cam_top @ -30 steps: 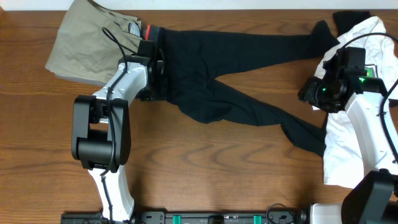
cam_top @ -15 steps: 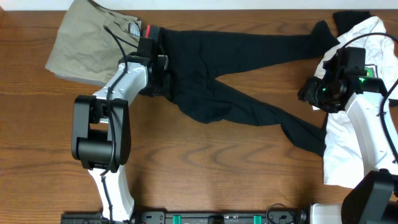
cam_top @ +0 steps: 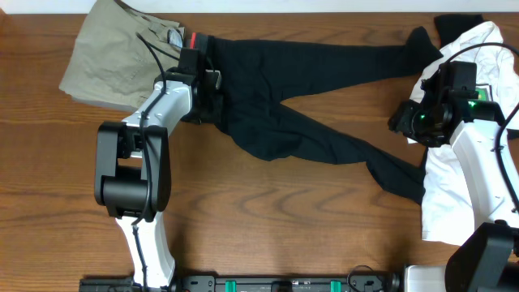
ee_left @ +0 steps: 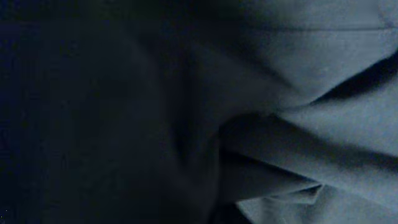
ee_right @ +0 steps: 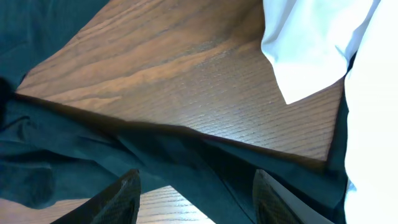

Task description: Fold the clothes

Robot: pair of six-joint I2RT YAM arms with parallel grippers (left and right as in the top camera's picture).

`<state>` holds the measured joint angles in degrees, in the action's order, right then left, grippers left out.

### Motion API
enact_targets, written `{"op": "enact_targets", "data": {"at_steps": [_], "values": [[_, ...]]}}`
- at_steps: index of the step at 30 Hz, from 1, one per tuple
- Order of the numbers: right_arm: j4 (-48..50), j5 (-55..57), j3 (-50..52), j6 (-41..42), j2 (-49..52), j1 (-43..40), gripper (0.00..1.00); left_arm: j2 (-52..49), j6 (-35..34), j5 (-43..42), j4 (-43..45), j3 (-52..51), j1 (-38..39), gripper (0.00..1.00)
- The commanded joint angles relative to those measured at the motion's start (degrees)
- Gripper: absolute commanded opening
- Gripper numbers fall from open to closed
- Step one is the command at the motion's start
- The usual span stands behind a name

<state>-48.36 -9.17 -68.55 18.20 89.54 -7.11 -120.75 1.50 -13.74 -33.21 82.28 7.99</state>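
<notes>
The black trousers [cam_top: 308, 61] lie spread across the table, waistband [cam_top: 195, 40] to the left and both legs running right. My left gripper [cam_top: 212, 97] is pressed down on the trousers just below the waistband. The left wrist view is filled with bunched black cloth [ee_left: 280, 130] and its fingers are hidden; it is shut on that cloth. My right gripper [cam_top: 403, 122] hovers open between the two leg ends. In the right wrist view the right gripper [ee_right: 196, 202] is open well above a dark trouser leg [ee_right: 186, 162] and bare wood.
Khaki trousers [cam_top: 113, 61] lie under the waistband at the far left. A white T-shirt [cam_top: 462, 186] covers the right edge, under the right arm and over the lower leg's end. Bare wood [cam_top: 284, 219] fills the front of the table.
The left gripper slid slightly up and right along the waist area and closed on the black cloth. The right arm has stayed still.
</notes>
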Motion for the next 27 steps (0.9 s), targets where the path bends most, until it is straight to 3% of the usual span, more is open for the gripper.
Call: {"op": "enact_targets", "data": {"at_steps": [1,9,16,27], "values": [[-0.02,-0.31,-0.35,-0.22,-0.04,0.44,0.56,-3.98,-0.85,-0.81,-2.36,-1.49,0.11,0.06],[-0.04,-0.31,-0.35,-0.24,-0.04,0.44,0.56,-2.51,-3.54,-0.15,-11.3,1.05,0.07,0.06],[-0.11,-0.28,-0.35,-0.24,-0.04,0.44,0.56,5.55,-10.01,3.85,-22.53,3.93,0.07,0.06],[-0.52,-0.31,-0.35,-0.24,-0.04,0.44,0.56,13.09,-10.21,6.34,-38.16,3.98,0.07,0.06]]}}
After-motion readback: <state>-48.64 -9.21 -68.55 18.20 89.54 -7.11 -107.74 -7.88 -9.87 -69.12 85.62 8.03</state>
